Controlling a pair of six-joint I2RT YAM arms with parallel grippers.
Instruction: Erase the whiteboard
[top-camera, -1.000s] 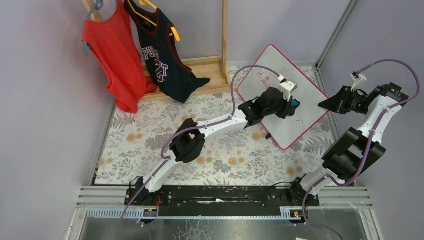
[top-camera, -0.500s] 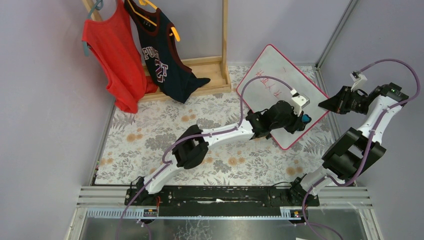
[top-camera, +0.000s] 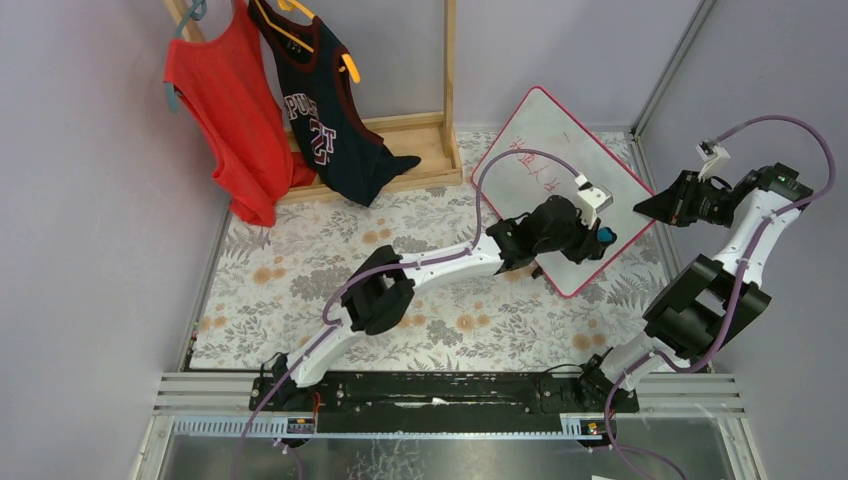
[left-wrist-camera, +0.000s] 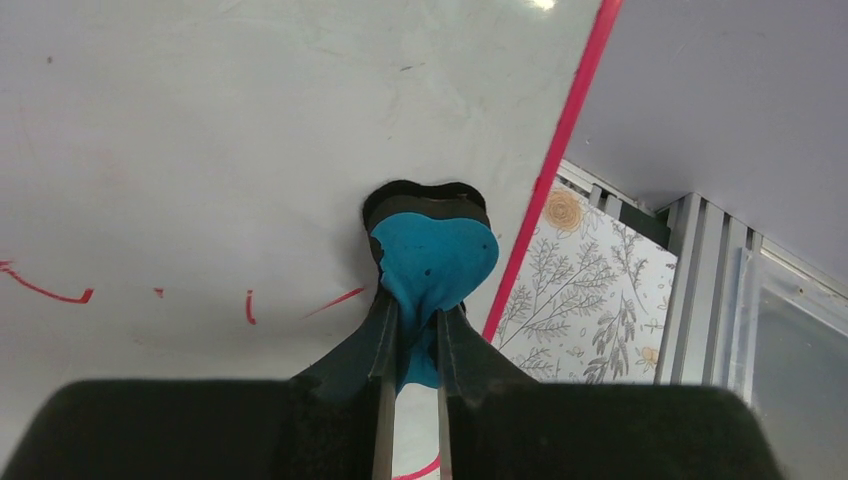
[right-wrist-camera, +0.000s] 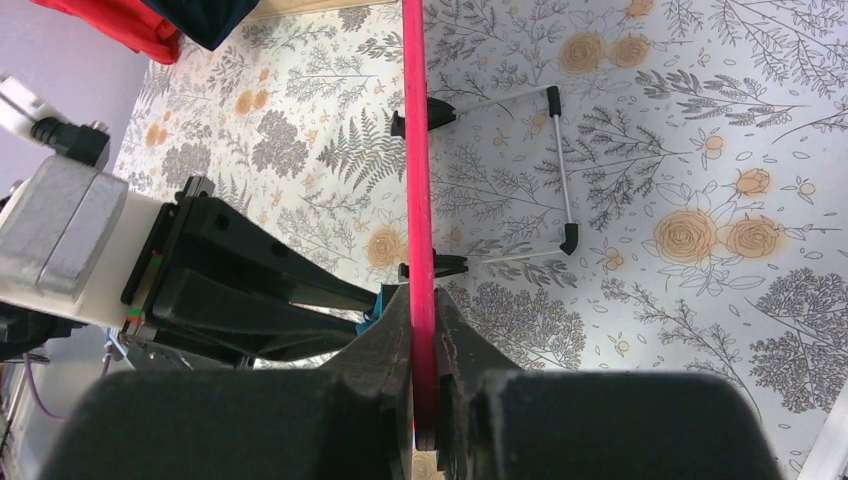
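Whiteboard: red marks, at 1 o'clock on the floral table.
Left gripper: pinching the blue eraser, which is against the board near its 4 o'clock edge.
Right gripper: clamped on the board's pink-red frame, 3 o'clock side.

Floral-patterned table, wooden rack base at far edge, whiteboard beside it
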